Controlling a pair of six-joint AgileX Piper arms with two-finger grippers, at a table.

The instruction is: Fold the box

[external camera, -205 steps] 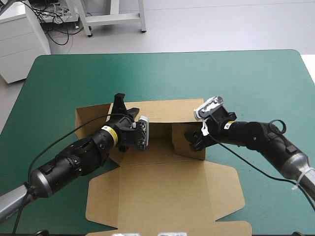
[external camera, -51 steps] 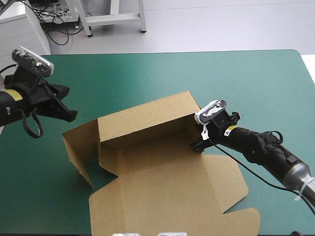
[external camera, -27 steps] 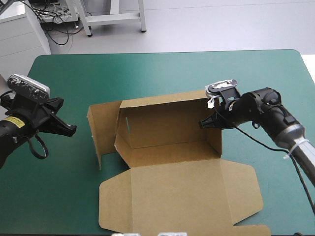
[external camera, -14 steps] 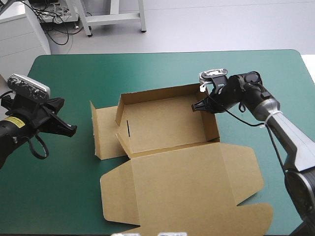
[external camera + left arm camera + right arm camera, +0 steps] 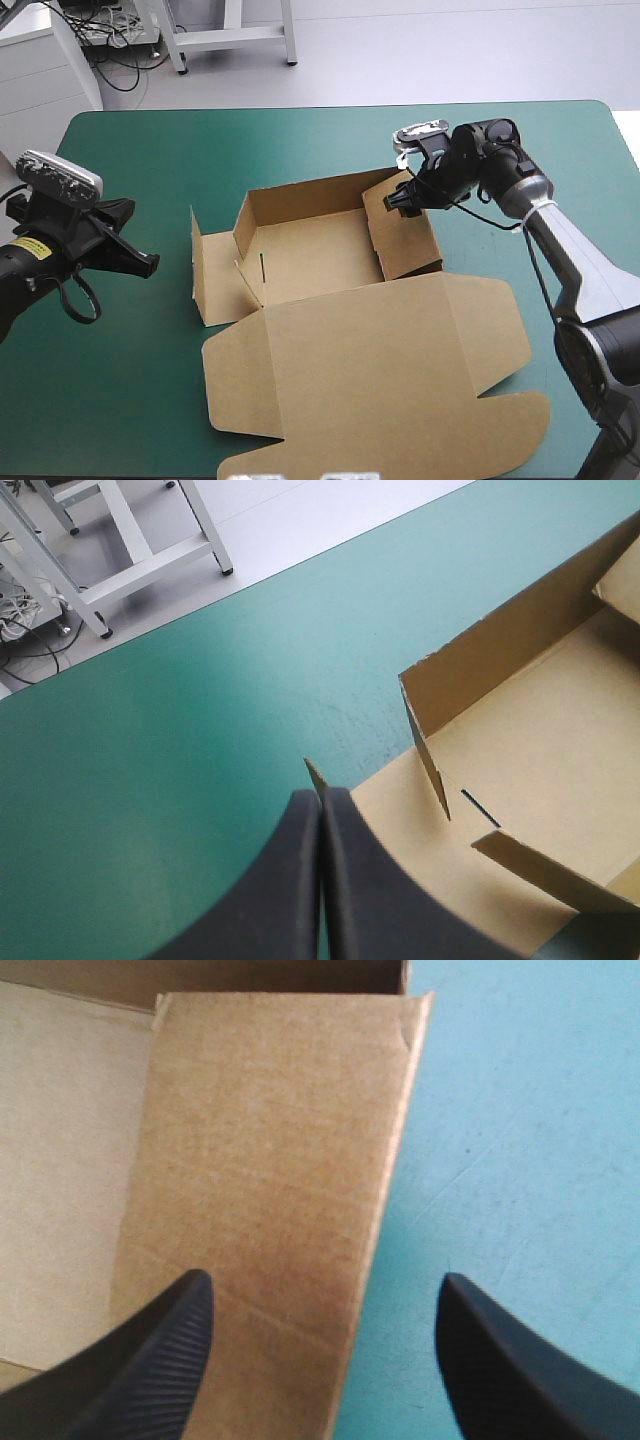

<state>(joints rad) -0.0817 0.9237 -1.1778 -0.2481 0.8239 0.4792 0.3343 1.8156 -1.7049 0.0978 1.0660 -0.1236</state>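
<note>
Released right hand straddles a wall of the box; clenched left hand well apart.

My left arm, cased in rounded black shells, is carrying a small yellow label. Its left gripper is showing two broad, smooth black fins. My right arm is running from a silver-grey tube into rounded black joints. The right gripper is showing fine ribbing on one black finger.
</note>
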